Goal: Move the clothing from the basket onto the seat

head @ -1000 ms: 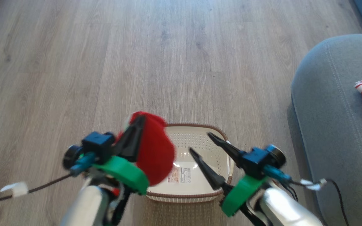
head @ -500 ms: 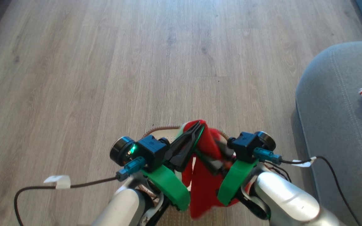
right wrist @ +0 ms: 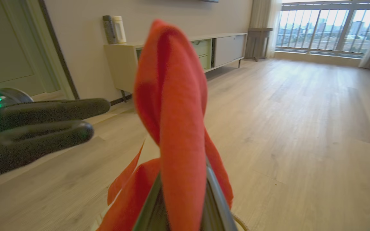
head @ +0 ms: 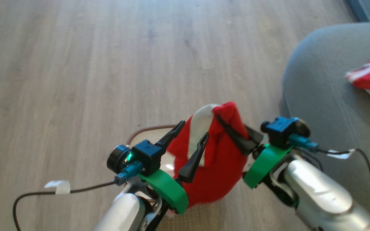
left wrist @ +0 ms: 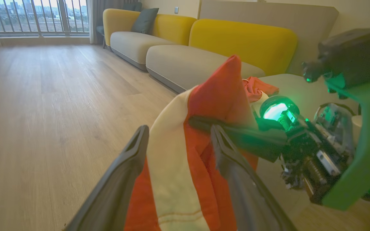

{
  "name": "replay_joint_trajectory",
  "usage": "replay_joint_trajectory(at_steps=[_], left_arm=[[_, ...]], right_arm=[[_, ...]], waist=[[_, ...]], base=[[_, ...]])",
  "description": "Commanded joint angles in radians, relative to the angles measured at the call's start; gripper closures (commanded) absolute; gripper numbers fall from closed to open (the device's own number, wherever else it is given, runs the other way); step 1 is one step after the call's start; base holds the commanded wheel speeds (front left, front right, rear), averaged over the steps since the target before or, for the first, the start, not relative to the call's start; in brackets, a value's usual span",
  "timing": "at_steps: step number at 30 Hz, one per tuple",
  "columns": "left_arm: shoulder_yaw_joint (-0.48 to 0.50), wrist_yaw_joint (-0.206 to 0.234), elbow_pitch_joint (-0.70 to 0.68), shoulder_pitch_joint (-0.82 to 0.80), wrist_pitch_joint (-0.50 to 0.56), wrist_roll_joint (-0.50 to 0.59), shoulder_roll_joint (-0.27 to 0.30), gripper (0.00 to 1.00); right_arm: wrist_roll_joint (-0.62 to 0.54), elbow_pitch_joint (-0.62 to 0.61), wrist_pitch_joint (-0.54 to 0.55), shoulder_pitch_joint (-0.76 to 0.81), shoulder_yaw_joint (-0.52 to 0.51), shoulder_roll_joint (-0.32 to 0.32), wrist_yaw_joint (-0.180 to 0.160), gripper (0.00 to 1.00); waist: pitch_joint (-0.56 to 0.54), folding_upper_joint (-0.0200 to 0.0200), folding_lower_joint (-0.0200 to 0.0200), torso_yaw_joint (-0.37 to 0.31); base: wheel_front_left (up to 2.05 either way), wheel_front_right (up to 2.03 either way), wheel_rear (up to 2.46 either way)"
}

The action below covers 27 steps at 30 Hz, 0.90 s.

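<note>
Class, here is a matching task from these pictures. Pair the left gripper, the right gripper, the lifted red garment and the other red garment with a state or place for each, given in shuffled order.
Column A
1. left gripper
2. right gripper
3. lifted garment
4. other garment

Column B
a. lying on the grey seat
b. jaws apart
c. hanging over the basket
d. jaws shut on red cloth

Pairs: 1-b, 2-d, 3-c, 4-a

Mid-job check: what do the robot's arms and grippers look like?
The left gripper and right gripper each have two long, tapered black fingers on a bright green bracket, beside a black camera block with a teal plug. Both forearms are glossy silver. A dark cable with a white tape tag trails from each wrist.
</note>
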Motion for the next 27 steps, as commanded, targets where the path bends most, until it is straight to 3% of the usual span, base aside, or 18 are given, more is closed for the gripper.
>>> replay_joint_trajectory(at_steps=[1, 15, 21, 27], left_arm=[[0.028, 0.001, -0.009, -0.035, -0.033, -0.003, -0.005, 0.00], [-0.105, -0.022, 0.177, -0.092, -0.167, -0.032, -0.030, 0.00], [-0.154, -0.001, 0.195, -0.133, -0.179, -0.063, -0.031, 0.00], [-0.176, 0.014, 0.191, -0.170, -0.181, -0.067, -0.031, 0.00]], right_arm=[[-0.012, -0.048, -0.007, -0.029, -0.034, -0.016, 0.000, 1.00], [-0.058, -0.141, -0.007, -0.022, -0.212, -0.127, 0.000, 1.00], [-0.063, -0.179, -0.003, 0.026, -0.292, -0.146, 0.000, 1.00], [-0.069, -0.207, 0.000, 0.056, -0.355, -0.137, 0.000, 1.00]], waist=[[0.020, 0.0000, -0.0001, -0.072], [0.076, 0.0000, -0.0001, -0.344], [0.099, 0.0000, -0.0001, -0.399], [0.140, 0.0000, -0.0001, -0.406]], base=[[0.00, 0.00, 0.00], [0.00, 0.00, 0.00], [0.00, 0.00, 0.00], [0.00, 0.00, 0.00]])
